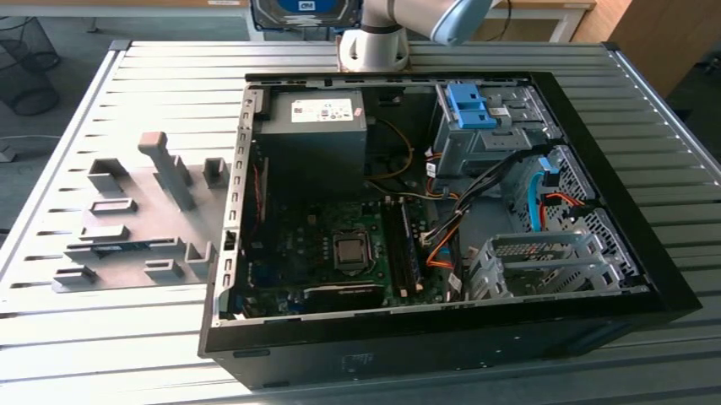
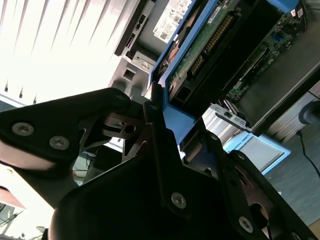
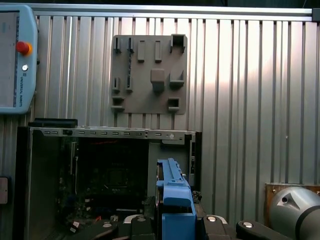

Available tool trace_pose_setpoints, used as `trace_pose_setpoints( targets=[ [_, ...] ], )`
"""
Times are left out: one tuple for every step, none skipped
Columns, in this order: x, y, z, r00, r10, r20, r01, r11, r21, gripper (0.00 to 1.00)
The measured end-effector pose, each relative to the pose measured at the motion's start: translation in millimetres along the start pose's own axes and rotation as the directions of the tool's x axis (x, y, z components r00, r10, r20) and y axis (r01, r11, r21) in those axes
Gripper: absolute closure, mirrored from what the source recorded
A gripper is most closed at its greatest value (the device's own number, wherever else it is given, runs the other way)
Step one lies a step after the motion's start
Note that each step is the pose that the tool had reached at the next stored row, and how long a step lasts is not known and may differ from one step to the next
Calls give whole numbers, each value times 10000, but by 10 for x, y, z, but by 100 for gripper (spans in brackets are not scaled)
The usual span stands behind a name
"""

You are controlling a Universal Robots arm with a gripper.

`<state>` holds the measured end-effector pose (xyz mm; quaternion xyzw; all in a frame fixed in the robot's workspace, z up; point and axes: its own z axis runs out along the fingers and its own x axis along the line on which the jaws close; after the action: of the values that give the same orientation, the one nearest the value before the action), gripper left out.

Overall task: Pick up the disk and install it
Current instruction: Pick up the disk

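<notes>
The gripper [image 2: 172, 125] is pinching the disk [image 2: 200, 55] by its blue caddy, with its jaws pressed against the frame. The second wrist view is showing the green circuit board on the disk's underside. In the first wrist view the disk is showing edge-on, with the open case [image 3: 100, 132], a grey fixture plate [image 3: 150, 75] and a pendant [image 3: 15, 60] lying beyond it. In the exterior view the disk is held up in the air beside the arm — apart from the case. A ribbed metal table [image 1: 113, 337] is carrying case and plate — a wire bin [image 1: 29, 63] is standing on the floor.
</notes>
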<state>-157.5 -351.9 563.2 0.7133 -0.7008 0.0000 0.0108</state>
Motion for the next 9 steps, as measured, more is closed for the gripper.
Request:
trace_pose_setpoints(
  targets=[
    [0, -15, 0, 10000, 1, 0, -1, 10000, 0, 63],
    [0, -31, 0, 10000, 0, 0, 0, 10000, 0, 63],
    [1, -47, 0, 10000, 1, 0, -1, 10000, 0, 63],
    [1, -62, -1, 10000, 1, 0, -1, 10000, 0, 63],
    [1, -78, -1, 10000, 1, 0, -1, 10000, 0, 63],
    [2, -92, -1, 10000, 1, 0, -1, 10000, 0, 63],
    [2, -106, -1, 10000, 0, 0, 0, 10000, 0, 63],
    [2, -120, -2, 10000, 0, 0, 0, 10000, -1, 63],
    [2, -132, -2, 10000, 0, 0, 0, 10000, 0, 63]
  ],
)
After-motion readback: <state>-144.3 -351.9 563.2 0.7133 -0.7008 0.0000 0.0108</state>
